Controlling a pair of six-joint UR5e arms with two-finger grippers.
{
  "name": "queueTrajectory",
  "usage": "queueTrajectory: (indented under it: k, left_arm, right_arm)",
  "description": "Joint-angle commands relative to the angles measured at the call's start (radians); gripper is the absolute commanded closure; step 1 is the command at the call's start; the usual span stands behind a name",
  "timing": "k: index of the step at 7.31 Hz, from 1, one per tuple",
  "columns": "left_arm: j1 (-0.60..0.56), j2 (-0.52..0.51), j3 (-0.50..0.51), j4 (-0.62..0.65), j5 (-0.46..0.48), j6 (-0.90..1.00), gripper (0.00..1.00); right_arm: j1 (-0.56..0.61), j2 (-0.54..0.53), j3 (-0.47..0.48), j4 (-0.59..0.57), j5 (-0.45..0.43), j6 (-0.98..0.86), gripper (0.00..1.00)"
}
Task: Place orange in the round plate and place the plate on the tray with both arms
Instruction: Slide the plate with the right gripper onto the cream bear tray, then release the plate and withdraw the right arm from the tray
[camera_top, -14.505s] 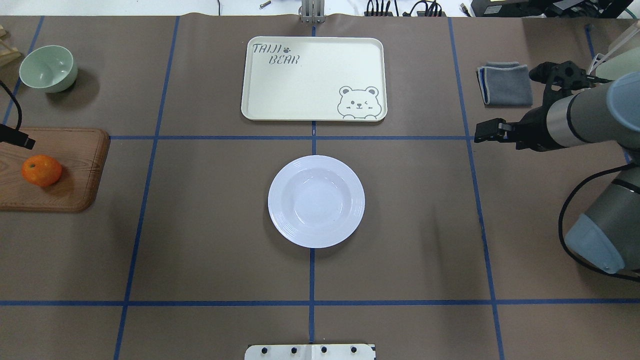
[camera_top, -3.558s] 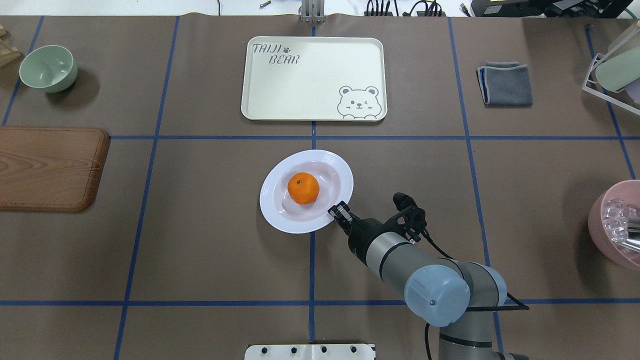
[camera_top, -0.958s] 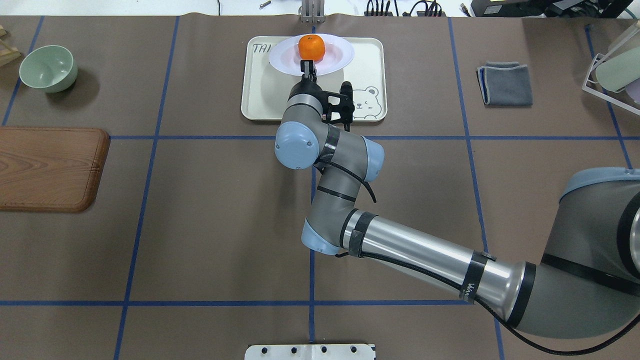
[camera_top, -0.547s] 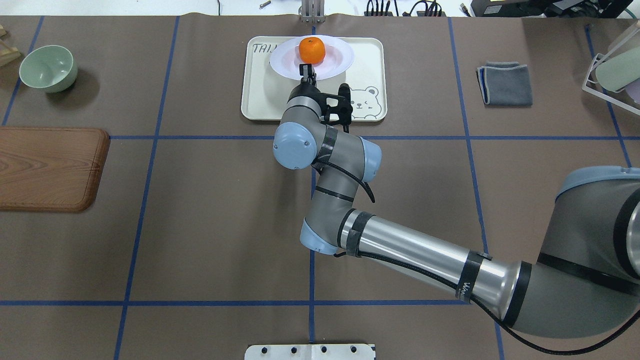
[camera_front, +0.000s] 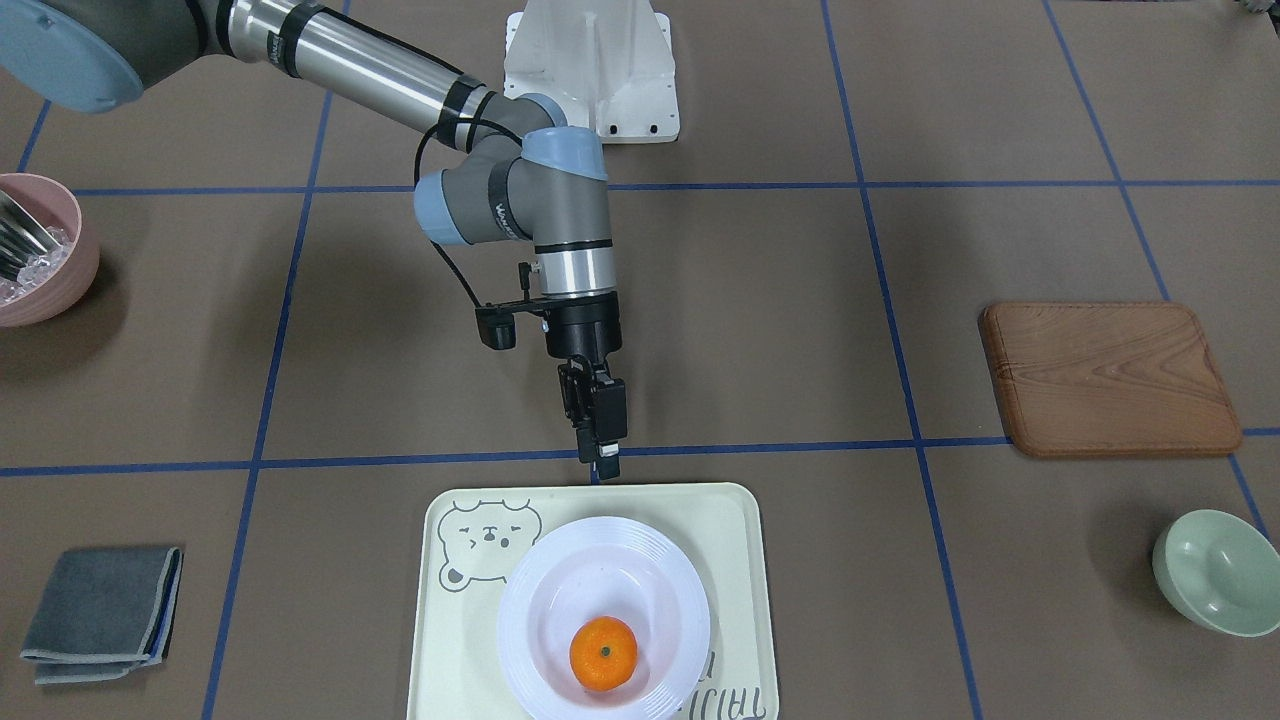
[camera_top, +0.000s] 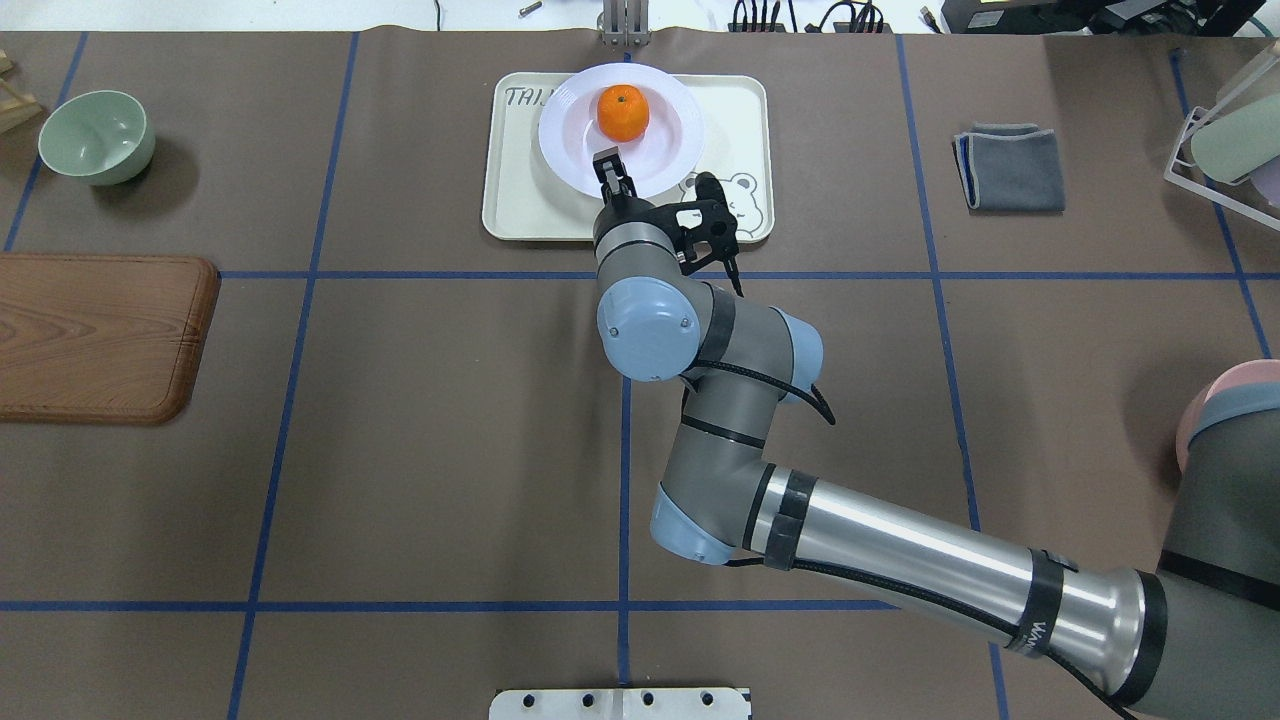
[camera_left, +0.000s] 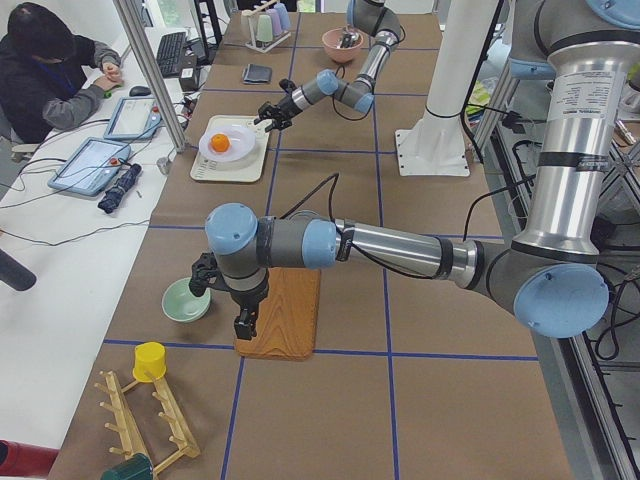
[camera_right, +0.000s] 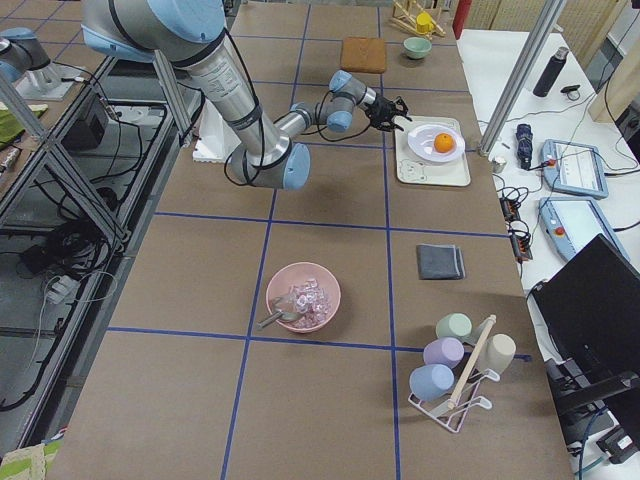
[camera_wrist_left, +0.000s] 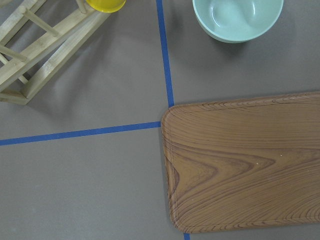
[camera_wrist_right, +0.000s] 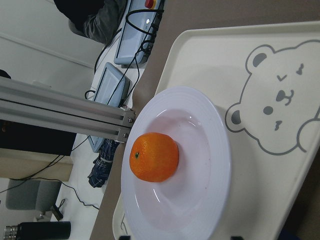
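Note:
The orange (camera_front: 603, 652) lies in the round plate (camera_front: 560, 590), and the plate rests flat on the far half of the tray (camera_front: 730, 560). In the overhead view the orange (camera_top: 623, 111), plate (camera_top: 570, 140) and tray (camera_top: 745, 130) sit at the top centre. My right gripper (camera_front: 603, 455) hovers open just short of the tray's near edge, apart from the plate rim. The right wrist view looks at the orange (camera_wrist_right: 154, 157) in the plate (camera_wrist_right: 200, 150). My left gripper (camera_left: 243, 325) hangs over the wooden board (camera_left: 285, 310); I cannot tell whether it is open or shut.
A mint-green bowl (camera_top: 97, 135) and the wooden board (camera_top: 90, 335) lie on the left. A folded grey cloth (camera_top: 1010, 168) is right of the tray. A pink bowl (camera_front: 35, 250) and a cup rack (camera_right: 455, 375) stand on the right side.
Half a second ago the right gripper held the plate's near rim over the tray. Now the plate lies flat on the tray, released, and the gripper has drawn back toward the robot.

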Motion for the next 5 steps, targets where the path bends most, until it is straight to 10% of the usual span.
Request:
queueTrajectory:
  k: [1, 5]
  left_arm:
    - [0.000, 0.000, 0.005, 0.000, 0.000, 0.000, 0.02]
    - [-0.001, 0.003, 0.006, 0.000, 0.000, 0.003, 0.02]
  right_arm:
    - [0.009, -0.022, 0.105, -0.138, 0.161, -0.282, 0.00]
    - [0.221, -0.218, 0.510, -0.514, 0.576, -0.804, 0.00]
